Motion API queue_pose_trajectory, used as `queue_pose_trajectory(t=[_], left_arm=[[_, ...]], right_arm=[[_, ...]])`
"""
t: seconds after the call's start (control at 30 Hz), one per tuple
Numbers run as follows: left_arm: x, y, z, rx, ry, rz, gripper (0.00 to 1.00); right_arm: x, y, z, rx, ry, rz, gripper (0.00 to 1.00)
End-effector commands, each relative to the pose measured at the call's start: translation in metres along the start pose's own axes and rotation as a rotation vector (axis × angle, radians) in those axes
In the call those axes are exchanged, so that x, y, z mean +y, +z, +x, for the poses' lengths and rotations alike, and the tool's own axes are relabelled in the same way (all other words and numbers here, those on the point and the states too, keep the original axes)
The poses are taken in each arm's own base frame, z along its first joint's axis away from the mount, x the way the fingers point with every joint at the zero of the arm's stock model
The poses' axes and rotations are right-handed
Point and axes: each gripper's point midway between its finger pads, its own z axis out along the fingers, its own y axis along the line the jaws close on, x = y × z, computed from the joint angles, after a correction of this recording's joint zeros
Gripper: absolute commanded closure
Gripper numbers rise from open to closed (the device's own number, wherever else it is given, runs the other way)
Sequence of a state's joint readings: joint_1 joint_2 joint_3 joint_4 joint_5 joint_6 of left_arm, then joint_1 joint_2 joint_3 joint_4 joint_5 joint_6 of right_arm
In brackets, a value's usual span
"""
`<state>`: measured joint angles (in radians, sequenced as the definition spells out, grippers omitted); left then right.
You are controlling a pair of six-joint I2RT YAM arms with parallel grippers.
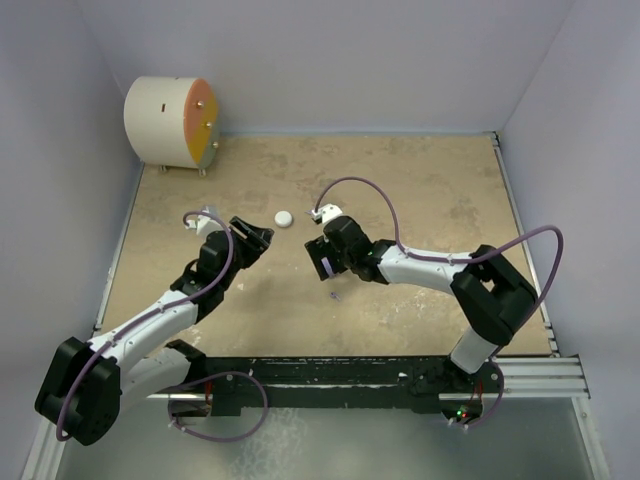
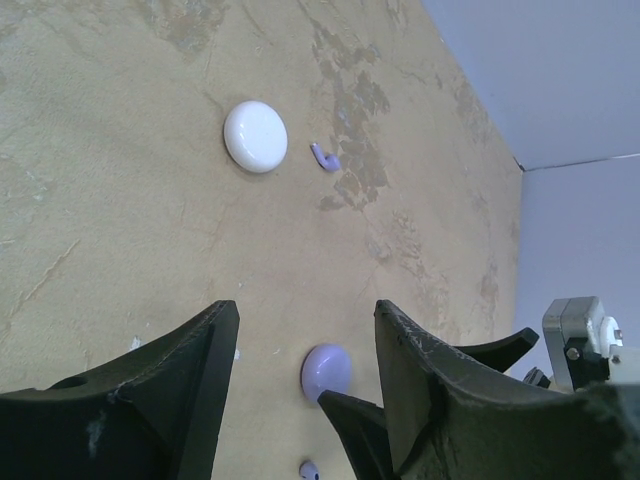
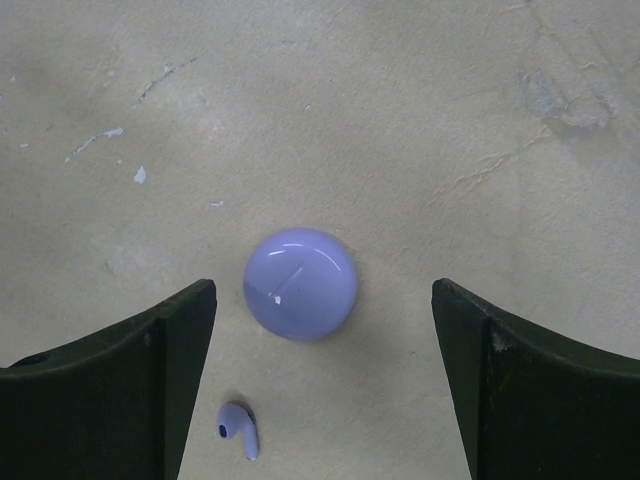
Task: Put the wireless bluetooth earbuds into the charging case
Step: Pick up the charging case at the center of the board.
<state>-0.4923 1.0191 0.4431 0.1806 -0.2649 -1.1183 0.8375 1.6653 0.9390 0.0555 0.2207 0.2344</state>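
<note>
Lilac case (image 3: 300, 283) looks shut, centred between my right gripper's (image 3: 322, 300) spread jaws, with a lilac bud (image 3: 240, 428) beside one finger. My left gripper (image 2: 307, 310) is spread too, white case (image 2: 255, 136) ahead. Approach step, I judge: the lid needs opening first.

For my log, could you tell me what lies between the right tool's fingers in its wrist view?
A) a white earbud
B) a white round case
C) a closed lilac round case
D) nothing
C: the lilac case sits closed between the open fingers of the right tool, a lilac earbud beside it.
</note>
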Motion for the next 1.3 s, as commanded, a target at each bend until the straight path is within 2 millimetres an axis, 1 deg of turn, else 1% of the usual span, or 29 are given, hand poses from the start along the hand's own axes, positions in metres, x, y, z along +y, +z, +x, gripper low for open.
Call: queue_pose_trajectory(t=[0.0,0.2,0.3,0.53,1.03,1.27], left_arm=[[-0.016,0.0,-0.004,-0.014,-0.023,0.064,0.45],[-0.016,0.002,0.0,-0.004,-0.028,0.071,0.45],[-0.016,0.002,0.0,-0.004,-0.029,0.074,0.45],[-0.016,0.001,0.0,-0.001,-0.029,0.075,0.45],[-0.013,0.002,0.001,-0.003,-0.024,0.065,0.45],[-0.013,0.002,0.001,-0.001,-0.025,0.067,0.45]], right_arm=[[0.006,-0.011,-0.008,0.013,-0.008,-0.027,0.11],[0.002,-0.012,0.005,0.064,-0.004,-0.01,0.12],[0.001,-0.009,0.012,0.091,-0.012,-0.004,0.12],[0.003,-0.001,0.019,0.129,-0.062,-0.017,0.16],[0.006,0.011,0.028,0.175,-0.117,-0.036,0.31],[0.008,0.014,0.031,0.186,-0.132,-0.044,0.33]])
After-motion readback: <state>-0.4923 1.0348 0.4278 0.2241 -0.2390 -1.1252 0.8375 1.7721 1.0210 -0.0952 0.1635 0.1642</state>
